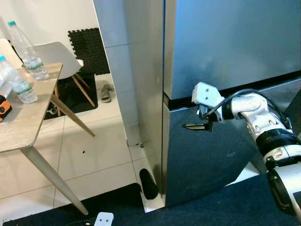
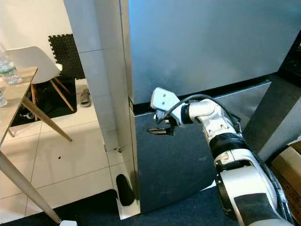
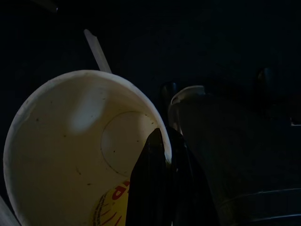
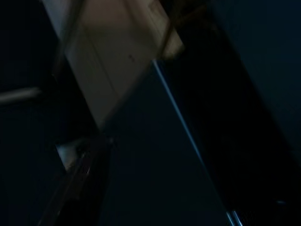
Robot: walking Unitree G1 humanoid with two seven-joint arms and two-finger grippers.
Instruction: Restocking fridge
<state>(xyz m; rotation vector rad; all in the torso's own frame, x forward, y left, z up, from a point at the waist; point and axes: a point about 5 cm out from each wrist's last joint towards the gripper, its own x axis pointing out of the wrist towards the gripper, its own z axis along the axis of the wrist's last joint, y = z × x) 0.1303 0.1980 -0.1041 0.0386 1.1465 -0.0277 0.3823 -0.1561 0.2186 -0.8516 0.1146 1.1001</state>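
Head views: we see the right tool point(image 1: 195, 126), fingers together, at the fridge point(image 1: 225, 70) lower door's front; bottles point(image 1: 21, 61) stand on the tabletop point(image 1: 19, 127). Left wrist view: left tool point(image 3: 162, 188) pinches a paper cup point(image 3: 70, 150) rim.

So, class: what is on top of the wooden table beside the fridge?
On the wooden table stand two clear water bottles and an orange-and-black object at its edge; the rest is cut off.
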